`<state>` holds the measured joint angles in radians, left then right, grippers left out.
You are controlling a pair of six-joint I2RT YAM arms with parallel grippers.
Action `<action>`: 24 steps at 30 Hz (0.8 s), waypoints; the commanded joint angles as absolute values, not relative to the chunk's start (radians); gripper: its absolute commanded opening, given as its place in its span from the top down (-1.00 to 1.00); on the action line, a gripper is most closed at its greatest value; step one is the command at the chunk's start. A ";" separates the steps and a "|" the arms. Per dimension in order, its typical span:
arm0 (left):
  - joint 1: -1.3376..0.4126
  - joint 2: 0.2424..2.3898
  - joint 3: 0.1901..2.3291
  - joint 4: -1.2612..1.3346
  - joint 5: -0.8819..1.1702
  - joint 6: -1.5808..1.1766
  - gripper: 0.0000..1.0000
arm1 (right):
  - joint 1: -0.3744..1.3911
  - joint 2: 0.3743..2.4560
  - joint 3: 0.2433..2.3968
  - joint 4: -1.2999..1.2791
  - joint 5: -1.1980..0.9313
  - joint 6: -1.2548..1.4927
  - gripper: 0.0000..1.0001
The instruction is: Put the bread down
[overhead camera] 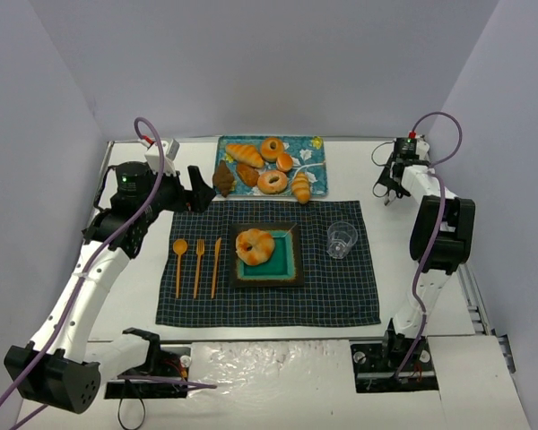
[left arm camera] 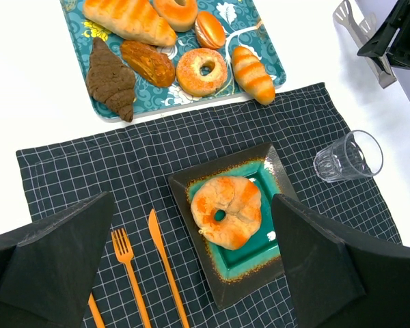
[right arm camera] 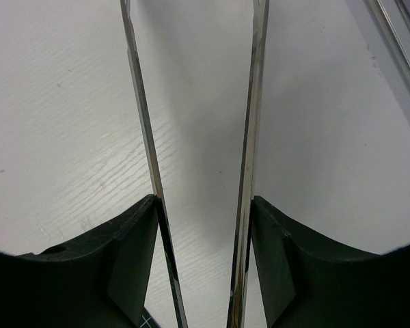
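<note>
The bread (overhead camera: 255, 245) (left arm camera: 227, 210), a plump golden-orange bun with cream streaks, lies on the teal square plate (overhead camera: 290, 271) (left arm camera: 193, 236) in the middle of the dark checked placemat (overhead camera: 341, 296). My left gripper (overhead camera: 198, 190) (left arm camera: 191, 199) hovers above the mat's far left side, open and empty, its fingers apart from the bread. My right gripper (overhead camera: 390, 184) (right arm camera: 203, 199) hangs over the bare table at the far right, shut on a pair of metal tongs (right arm camera: 254, 102) whose two arms press against its fingers.
A blue patterned tray (overhead camera: 314, 143) (left arm camera: 260, 41) behind the mat carries several pastries and rolls; a brown croissant (overhead camera: 222, 179) sits at its left edge. A clear glass (overhead camera: 342, 239) (left arm camera: 348, 157) stands right of the plate. Orange spoon (overhead camera: 179, 264), fork (overhead camera: 198, 267) and knife (overhead camera: 216, 266) lie to its left.
</note>
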<state>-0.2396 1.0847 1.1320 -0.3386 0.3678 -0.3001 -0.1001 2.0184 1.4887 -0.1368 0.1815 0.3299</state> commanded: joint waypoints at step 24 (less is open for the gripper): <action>-0.221 1.078 1.143 -0.256 0.397 -0.316 -0.94 | -0.089 2.069 1.469 -0.101 0.219 0.339 -0.50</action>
<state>-0.2287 1.0859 1.1320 -0.3325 0.3771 -0.3042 -0.0944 2.0838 1.4528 -0.1192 0.1871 0.3374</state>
